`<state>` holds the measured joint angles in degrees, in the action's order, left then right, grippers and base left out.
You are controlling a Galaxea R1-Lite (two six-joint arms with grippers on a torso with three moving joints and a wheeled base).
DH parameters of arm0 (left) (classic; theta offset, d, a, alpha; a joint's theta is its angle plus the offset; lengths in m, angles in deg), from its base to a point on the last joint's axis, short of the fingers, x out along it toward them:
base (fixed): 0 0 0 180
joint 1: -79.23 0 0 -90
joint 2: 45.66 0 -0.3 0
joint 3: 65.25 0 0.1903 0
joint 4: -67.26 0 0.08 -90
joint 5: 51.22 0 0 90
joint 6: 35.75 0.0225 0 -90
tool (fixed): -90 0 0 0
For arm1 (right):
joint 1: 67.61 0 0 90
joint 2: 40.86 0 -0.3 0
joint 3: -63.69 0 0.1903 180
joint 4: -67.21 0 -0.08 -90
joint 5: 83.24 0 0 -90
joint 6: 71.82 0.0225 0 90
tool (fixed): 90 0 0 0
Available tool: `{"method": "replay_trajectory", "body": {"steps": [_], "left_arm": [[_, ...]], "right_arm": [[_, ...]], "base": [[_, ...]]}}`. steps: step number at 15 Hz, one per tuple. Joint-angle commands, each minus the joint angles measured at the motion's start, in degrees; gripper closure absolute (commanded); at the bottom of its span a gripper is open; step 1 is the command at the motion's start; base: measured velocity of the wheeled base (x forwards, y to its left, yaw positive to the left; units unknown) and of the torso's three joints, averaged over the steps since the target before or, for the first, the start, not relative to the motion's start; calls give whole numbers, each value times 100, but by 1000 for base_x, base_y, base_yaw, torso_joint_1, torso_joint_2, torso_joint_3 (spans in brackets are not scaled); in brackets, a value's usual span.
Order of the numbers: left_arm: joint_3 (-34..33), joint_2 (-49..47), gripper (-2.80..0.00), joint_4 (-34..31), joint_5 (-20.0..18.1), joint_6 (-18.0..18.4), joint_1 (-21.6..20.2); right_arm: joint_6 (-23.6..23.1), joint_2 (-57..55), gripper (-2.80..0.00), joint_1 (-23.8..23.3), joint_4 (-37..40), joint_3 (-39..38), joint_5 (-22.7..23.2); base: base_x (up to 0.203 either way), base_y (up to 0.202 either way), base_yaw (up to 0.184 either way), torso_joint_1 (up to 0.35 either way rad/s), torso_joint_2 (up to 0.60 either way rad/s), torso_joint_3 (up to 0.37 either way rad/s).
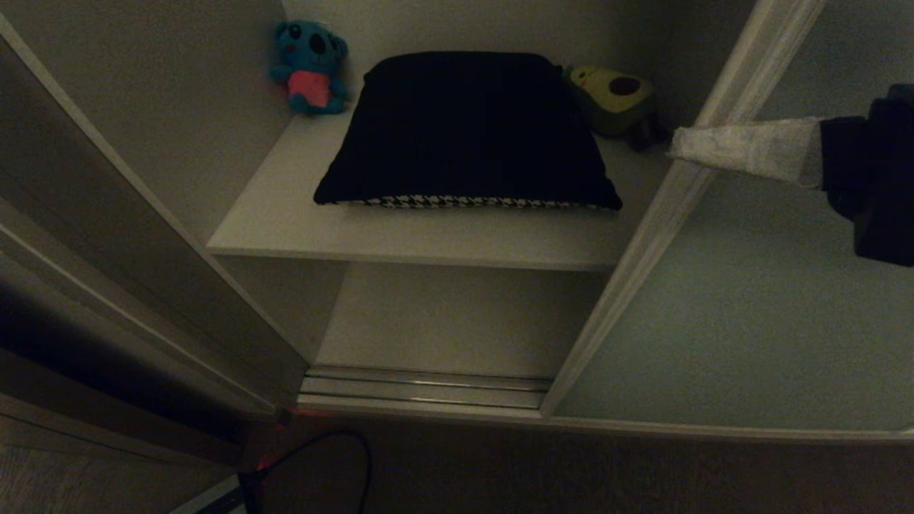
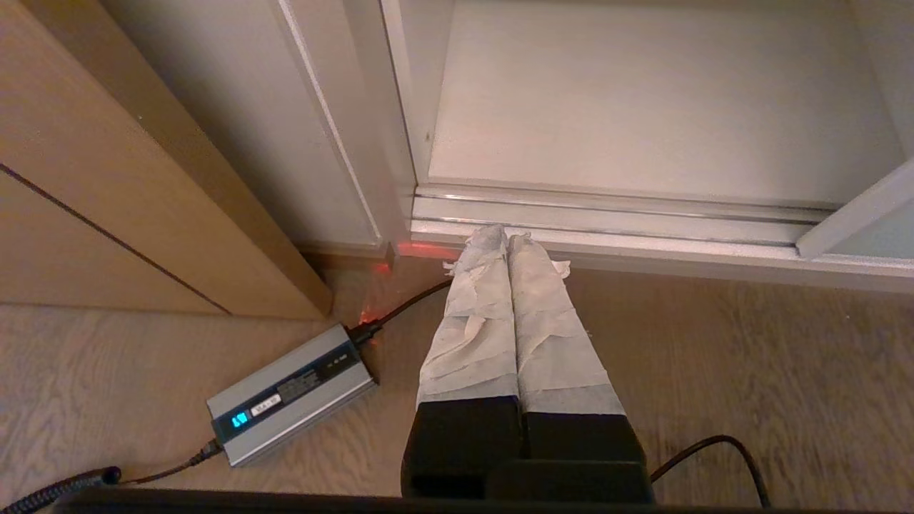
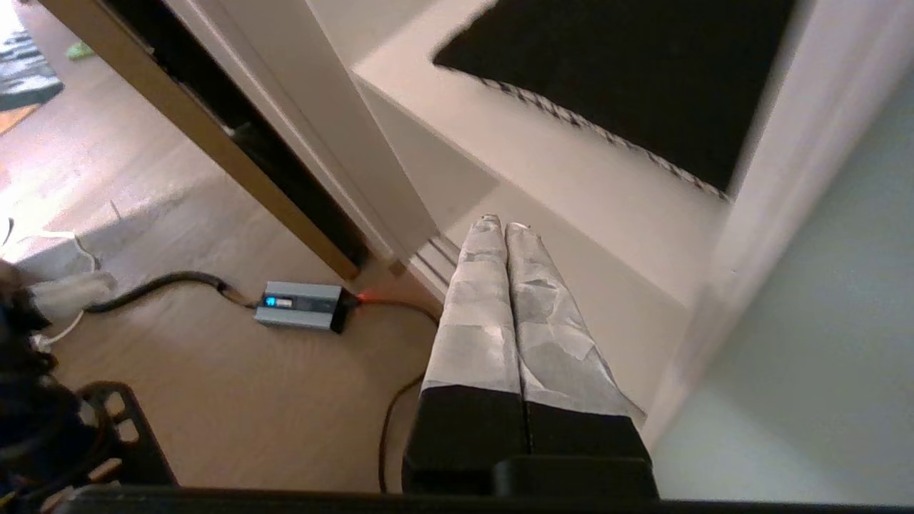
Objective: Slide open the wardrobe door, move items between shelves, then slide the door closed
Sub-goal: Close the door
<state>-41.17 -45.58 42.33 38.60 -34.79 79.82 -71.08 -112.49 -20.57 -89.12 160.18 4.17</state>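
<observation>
Left gripper (image 2: 505, 239): pointed down at the floor by the door track, jaws clenched, empty.
Cushion (image 1: 468, 128): flat on the upper shelf (image 1: 285, 221), between two plush toys.
Door (image 1: 750, 307): slid right.
Right gripper (image 1: 678, 148): stretched level toward door's edge strip, jaws clenched, empty.

Dim head view, brighter warm wrist views, right wrist view motion-blurred

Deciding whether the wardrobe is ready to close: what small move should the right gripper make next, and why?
Probably push the pale grey-green sliding door leftward by its light edge strip. The shut right gripper is at that edge, the big dark houndstooth-trimmed cushion lies flat on the off-white shelf, and the compartment stands open.
</observation>
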Motion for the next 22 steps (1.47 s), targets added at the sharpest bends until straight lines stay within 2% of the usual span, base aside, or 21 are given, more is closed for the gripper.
{"method": "replay_trajectory", "body": {"steps": [1, 3, 5, 7, 12, 22], "left_arm": [[0, 1, 0, -2, 1, 6, 2], [0, 1, 0, -2, 1, 3, -3], [0, 1, 0, -2, 1, 9, 2], [0, 1, 0, -2, 1, 0, -7], [0, 1, 0, -2, 1, 0, 2], [0, 1, 0, -2, 1, 0, 2]], "right_arm": [[-4, 198, 0, 172, -11, -7, -190], [-12, 448, 0, 164, -2, -16, -263], [-78, 639, 0, 156, 3, -24, -742], [-217, 811, 0, 122, 35, -69, -879], [-181, 879, 0, -515, -4, -183, -834], [-189, 433, 0, -644, -534, -233, -734]], "base": [[0, 0, 0, 0, 0, 0], [0, 0, 0, 0, 0, 0], [0, 0, 0, 0, 0, 0], [0, 0, 0, 0, 0, 0], [0, 0, 0, 0, 0, 0], [0, 0, 0, 0, 0, 0]]}}
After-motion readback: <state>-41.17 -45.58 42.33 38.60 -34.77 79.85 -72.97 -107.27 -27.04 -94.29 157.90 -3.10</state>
